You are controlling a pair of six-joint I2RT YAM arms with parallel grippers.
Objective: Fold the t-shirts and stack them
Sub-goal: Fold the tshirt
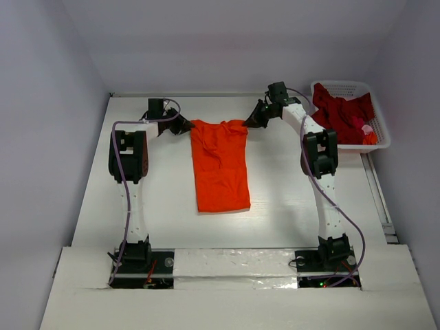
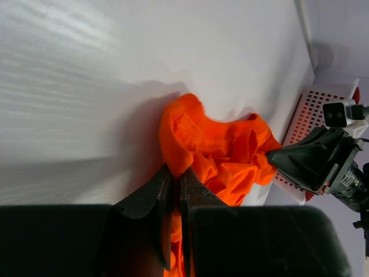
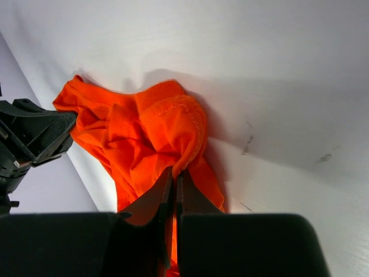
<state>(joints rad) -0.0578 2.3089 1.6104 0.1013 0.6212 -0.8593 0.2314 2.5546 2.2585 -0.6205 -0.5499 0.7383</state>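
Now both arms stretch forward, left claw (image 1: 185,125) and right claw (image 1: 249,124) pinching the orange t-shirt (image 1: 220,165).

left gripper (image 2: 176,176): 2 dark fingers pressed together, orange cloth pinched between them.
orange t-shirt (image 2: 222,150): hung bunched and rumpled between both grippers.
right gripper (image 2: 274,156): at right, its tip met the shirt's far edge.
table (image 2: 86,86): white, carried the shirt's shadow.
basket (image 2: 314,109): white lattice, behind the right gripper.

White lattice basket (image 1: 347,87), far right corner, white table (image 1: 289,199)
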